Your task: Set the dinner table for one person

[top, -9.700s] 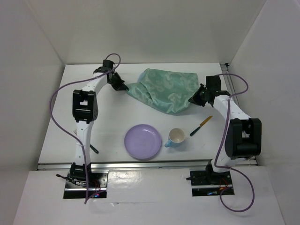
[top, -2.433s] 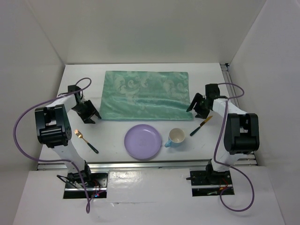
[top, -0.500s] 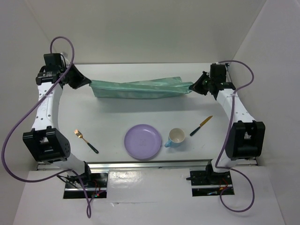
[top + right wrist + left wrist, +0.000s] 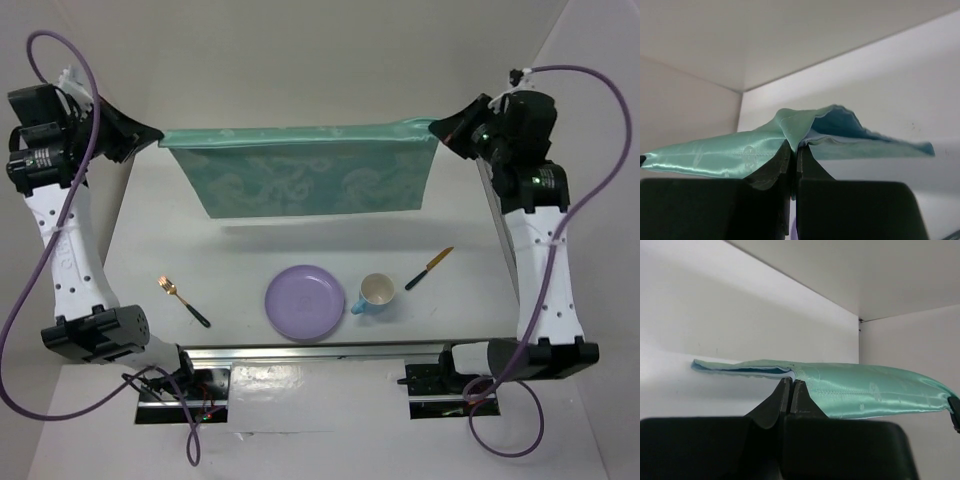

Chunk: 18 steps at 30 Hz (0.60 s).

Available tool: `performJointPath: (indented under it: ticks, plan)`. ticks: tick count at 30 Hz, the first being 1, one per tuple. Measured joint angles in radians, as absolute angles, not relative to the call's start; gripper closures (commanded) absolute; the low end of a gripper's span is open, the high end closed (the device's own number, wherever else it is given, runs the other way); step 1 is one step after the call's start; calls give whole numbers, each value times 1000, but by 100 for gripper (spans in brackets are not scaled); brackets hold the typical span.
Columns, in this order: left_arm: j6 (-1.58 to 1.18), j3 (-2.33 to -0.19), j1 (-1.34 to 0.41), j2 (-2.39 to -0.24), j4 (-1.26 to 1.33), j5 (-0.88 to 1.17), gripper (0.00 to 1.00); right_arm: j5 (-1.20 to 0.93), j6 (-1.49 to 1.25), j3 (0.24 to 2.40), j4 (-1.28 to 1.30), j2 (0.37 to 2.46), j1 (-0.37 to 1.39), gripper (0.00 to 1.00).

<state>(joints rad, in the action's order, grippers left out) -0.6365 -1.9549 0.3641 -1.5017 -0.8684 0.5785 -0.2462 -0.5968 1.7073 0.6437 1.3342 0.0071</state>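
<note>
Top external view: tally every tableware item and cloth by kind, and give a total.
Teal-green patterned cloth: 1
Round lilac plate: 1
Light-blue mug with white inside: 1
Gold fork with dark handle: 1
Gold-bladed knife with dark handle: 1
Total: 5

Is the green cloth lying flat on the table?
No, the teal-green patterned cloth hangs in the air, stretched between the left gripper and the right gripper, which pinch its top corners above the white tabletop.

Bright light, cloth (image 4: 300,180) casting soft shadow (faint) on dinner table (image 4: 250,255), wrist foregrounds dark, perhaps blurred.
</note>
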Motion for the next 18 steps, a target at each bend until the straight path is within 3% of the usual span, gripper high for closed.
performJointPath:
  ticks: [8,18]
  plan:
    - [-637,-2025,391,-1478,-849,658,100,-224,-579,1818,674,1314,7,100]
    - [-629,-2276,340,-1907,-843,726,100,-245,-562,2072,643,1777,12,100]
